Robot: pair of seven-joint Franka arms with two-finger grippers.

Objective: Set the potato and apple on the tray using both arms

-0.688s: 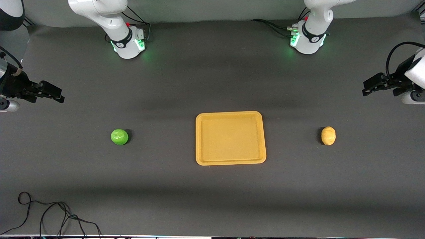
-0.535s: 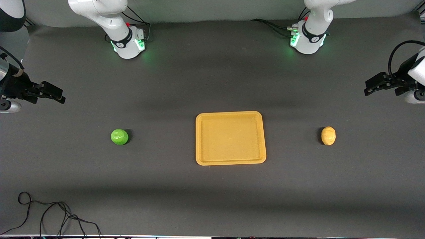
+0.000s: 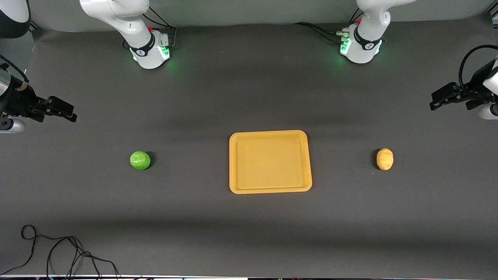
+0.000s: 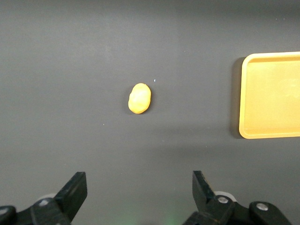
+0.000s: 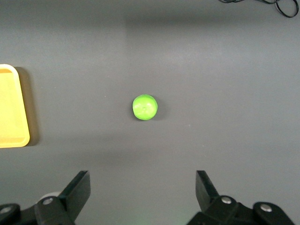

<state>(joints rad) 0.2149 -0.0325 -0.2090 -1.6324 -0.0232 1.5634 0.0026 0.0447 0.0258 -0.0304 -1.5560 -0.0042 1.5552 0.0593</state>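
Left gripper (image 4: 138,197) spread above potato (image 3: 384,159); right gripper (image 5: 143,197) spread above apple (image 3: 140,160) (tray (image 3: 270,189) between)

Bright green apple (image 3: 140,160), yellowish-tan potato (image 3: 384,159), orange-yellow tray (image 3: 270,189), dark grey table (image 3: 249,233).

bare mat around apple (image 3: 140,160), potato (image 3: 384,159) and tray (image 3: 270,189), each well apart, nothing over them
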